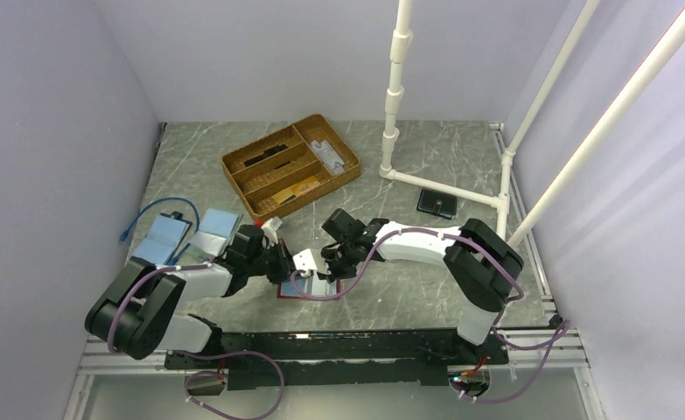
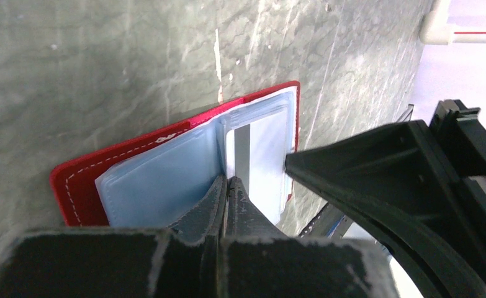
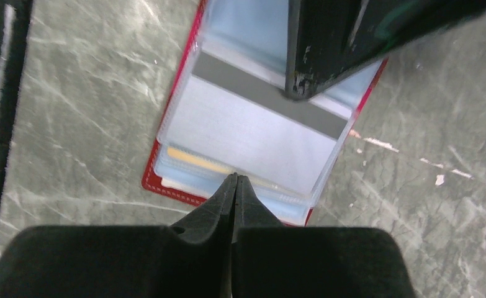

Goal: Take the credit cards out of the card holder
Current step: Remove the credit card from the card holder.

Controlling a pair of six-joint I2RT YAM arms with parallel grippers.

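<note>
The red card holder (image 1: 311, 289) lies open on the table between my arms. It also shows in the left wrist view (image 2: 79, 183) and the right wrist view (image 3: 166, 184). Its top clear pocket holds a silver-grey card (image 3: 252, 133) with a dark stripe. A gold-tan card (image 3: 190, 158) peeks out from a pocket below. My left gripper (image 2: 228, 180) is shut, its tip pressed at the holder's fold beside the light-blue lining (image 2: 159, 180). My right gripper (image 3: 235, 177) is shut, its tip over the near edge of the clear pocket. I cannot tell if either pinches a leaf.
A wicker divided tray (image 1: 290, 166) holding cards stands behind the holder. A light-blue booklet case (image 1: 185, 234) and a blue cable (image 1: 146, 214) lie at the left. A black square wallet (image 1: 435, 204) sits by the white pipe frame (image 1: 395, 87) at the right.
</note>
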